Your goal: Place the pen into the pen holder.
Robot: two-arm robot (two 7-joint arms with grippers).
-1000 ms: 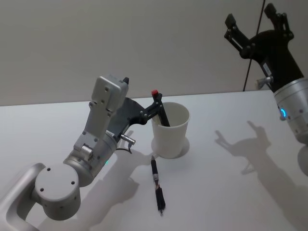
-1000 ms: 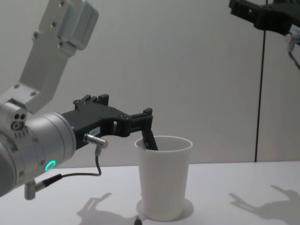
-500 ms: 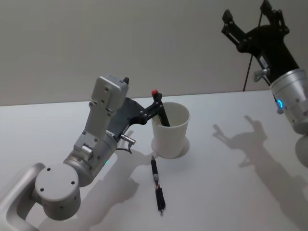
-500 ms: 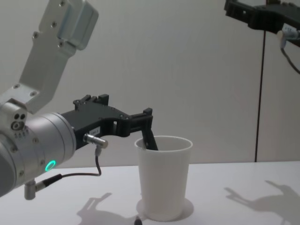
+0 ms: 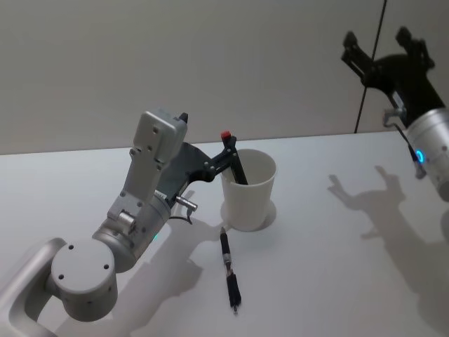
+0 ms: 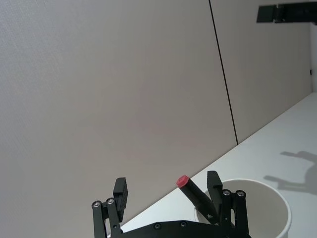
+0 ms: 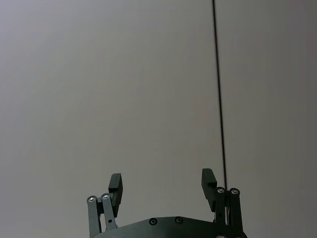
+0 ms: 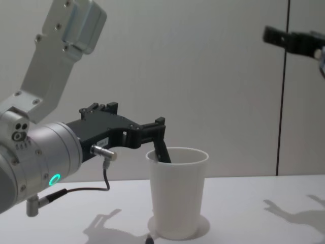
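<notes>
The slim black pen (image 6: 195,195), capped in red, is seen leaning inside the pen holder (image 5: 247,200), a tapered white paper cup with a rolled rim, just beside one finger of the spread left gripper (image 6: 167,182). A second dark pen (image 5: 229,270) is laid on the smooth white table (image 5: 337,281) below that gripper. The right gripper (image 7: 162,177) is held spread, high and well apart.

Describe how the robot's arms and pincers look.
The left arm and right arm are rounded silver-grey links, each with a cyan light. A thin black cable with a silver plug trails the left one. The left pincer and right pincer are matte black, with silver pivots.
</notes>
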